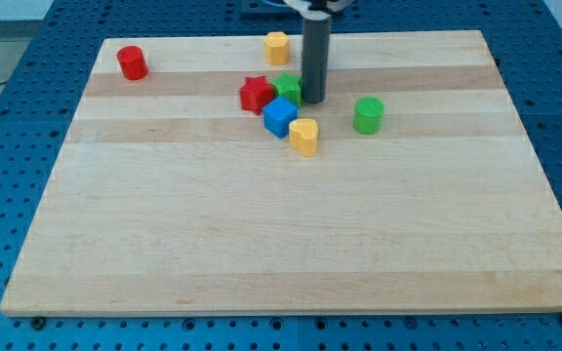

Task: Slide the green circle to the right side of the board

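The green circle (pixel 368 114) is a short green cylinder standing right of the board's centre, in the upper half. My tip (pixel 313 100) rests on the board to the circle's left, about a block's width and a half away, not touching it. The tip stands right next to a green star-like block (pixel 288 89) on its left. The rod rises straight up out of the view's top.
A red star (pixel 256 94), a blue cube (pixel 280 116) and a yellow heart-like block (pixel 304 136) cluster left of and below the tip. A yellow block (pixel 277 46) sits near the top edge. A red cylinder (pixel 132 62) stands at the top left. The wooden board (pixel 281 244) lies on a blue perforated table.
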Controlling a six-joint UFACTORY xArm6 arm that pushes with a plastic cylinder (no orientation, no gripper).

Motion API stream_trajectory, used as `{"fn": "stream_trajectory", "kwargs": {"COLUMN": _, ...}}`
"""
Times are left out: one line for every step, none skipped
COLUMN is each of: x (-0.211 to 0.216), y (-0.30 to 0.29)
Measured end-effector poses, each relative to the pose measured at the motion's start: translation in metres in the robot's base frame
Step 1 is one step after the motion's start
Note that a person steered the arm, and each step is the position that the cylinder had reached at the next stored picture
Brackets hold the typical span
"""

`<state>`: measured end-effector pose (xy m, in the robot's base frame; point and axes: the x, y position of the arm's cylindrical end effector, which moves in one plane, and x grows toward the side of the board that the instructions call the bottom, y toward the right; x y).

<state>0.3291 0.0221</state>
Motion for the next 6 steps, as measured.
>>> {"fn": "stream_trajectory", "kwargs": {"x": 0.032, "y": 0.008}}
{"fn": "stream_trajectory", "kwargs": {"x": 0.05, "y": 0.022}}
{"fn": "stream_trajectory", "kwargs": {"x": 0.049, "y": 0.071}}
{"fn": "stream_trajectory", "kwargs": {"x": 0.064, "y": 0.114}}
{"fn": "stream_trajectory", "kwargs": {"x": 0.043, "y": 0.142}}
{"fn": "stream_trajectory", "kwargs": {"x": 0.03, "y": 0.181}}
